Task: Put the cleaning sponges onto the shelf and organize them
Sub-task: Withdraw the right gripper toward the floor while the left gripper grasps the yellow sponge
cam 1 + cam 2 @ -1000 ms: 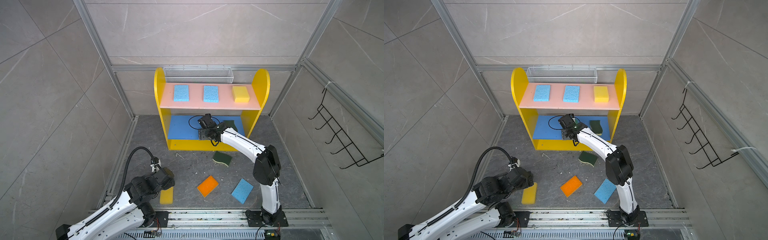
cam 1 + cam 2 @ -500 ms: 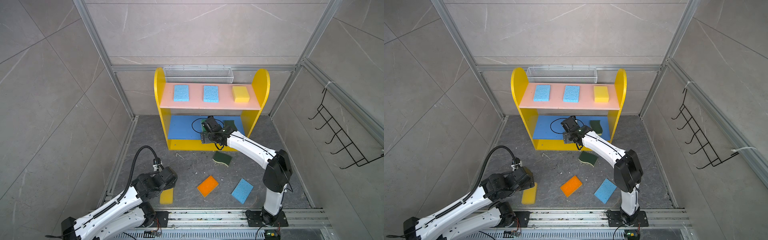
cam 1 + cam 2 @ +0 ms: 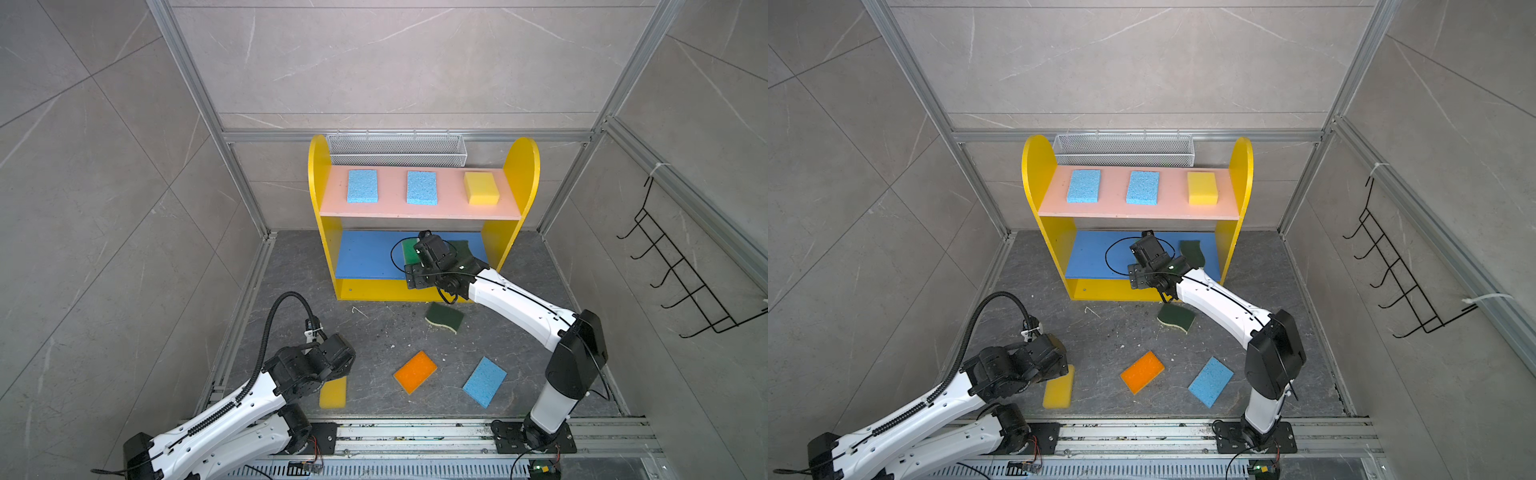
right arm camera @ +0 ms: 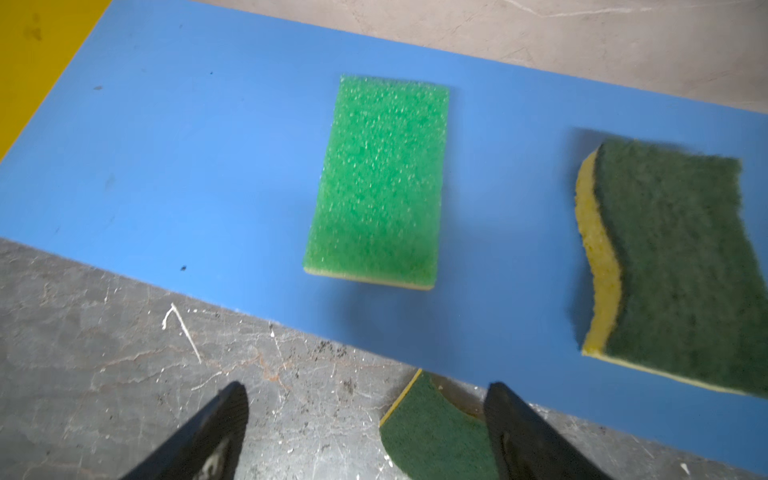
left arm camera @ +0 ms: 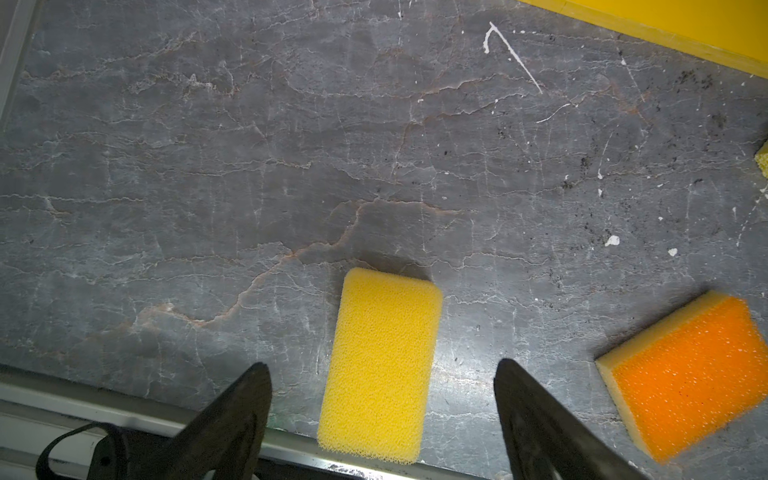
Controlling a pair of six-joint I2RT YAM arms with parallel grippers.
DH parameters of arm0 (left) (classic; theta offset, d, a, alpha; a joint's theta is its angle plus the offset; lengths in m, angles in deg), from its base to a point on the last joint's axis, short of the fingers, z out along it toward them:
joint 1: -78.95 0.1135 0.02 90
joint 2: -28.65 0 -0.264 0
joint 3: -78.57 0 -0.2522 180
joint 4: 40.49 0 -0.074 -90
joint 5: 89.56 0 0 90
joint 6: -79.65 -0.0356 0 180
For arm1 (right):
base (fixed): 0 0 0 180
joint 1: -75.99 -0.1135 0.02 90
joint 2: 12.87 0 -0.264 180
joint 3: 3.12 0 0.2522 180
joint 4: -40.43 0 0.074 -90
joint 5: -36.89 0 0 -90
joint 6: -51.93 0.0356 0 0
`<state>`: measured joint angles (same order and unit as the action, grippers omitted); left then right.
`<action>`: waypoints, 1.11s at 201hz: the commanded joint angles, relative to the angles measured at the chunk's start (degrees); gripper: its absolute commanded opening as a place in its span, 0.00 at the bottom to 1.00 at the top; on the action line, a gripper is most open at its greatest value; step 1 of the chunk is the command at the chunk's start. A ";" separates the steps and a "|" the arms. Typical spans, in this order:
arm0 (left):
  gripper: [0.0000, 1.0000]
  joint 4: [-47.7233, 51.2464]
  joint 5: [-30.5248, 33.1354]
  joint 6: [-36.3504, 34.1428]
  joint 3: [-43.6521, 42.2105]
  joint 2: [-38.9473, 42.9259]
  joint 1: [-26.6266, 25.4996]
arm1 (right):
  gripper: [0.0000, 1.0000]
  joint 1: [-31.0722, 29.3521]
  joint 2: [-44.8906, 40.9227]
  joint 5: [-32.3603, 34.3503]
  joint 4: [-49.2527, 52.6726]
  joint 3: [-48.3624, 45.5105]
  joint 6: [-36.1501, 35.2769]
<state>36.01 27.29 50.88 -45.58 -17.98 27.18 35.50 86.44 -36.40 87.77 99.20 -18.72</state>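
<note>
The shelf (image 3: 419, 210) carries two light blue sponges (image 3: 362, 185) (image 3: 422, 187) and a yellow one (image 3: 481, 188) on its pink board. A green sponge (image 4: 380, 183) and a dark-green wavy sponge (image 4: 673, 266) lie on the blue board (image 3: 365, 257). My right gripper (image 4: 365, 388) hangs open and empty at that board's front edge, above another wavy sponge (image 3: 444, 317) on the floor. Orange (image 3: 415, 372), light blue (image 3: 484, 381) and yellow (image 5: 382, 361) sponges also lie on the floor. My left gripper (image 5: 380, 365) stands open over the yellow one, a finger on each side, not touching it.
A white wire mesh basket (image 3: 397, 149) hangs behind the shelf top. A black wire hook rack (image 3: 681, 282) is on the right wall. An aluminium rail (image 3: 415, 432) runs along the floor's near edge, close to the yellow sponge. Grey walls close in both sides.
My right gripper has drawn back from the blue board toward its front edge, leaving the green sponge lying there. My left arm has shifted slightly over the yellow floor sponge.
</note>
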 commanded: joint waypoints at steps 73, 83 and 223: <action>0.92 0.56 -10.16 6.49 -6.34 -2.97 -0.17 | 0.93 0.15 -21.99 -0.41 2.40 -17.45 -0.02; 0.92 0.02 -10.75 6.84 -6.89 -4.04 -0.24 | 0.94 0.17 -24.25 -0.15 3.12 -19.44 0.07; 0.99 -12.92 -16.92 2.41 -12.35 -13.45 -0.26 | 1.00 1.90 -33.18 2.25 7.54 -25.96 -0.02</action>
<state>25.38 11.55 54.77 -58.28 -28.52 27.12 36.64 54.83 -35.03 93.67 74.13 -18.81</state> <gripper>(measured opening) 0.996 0.995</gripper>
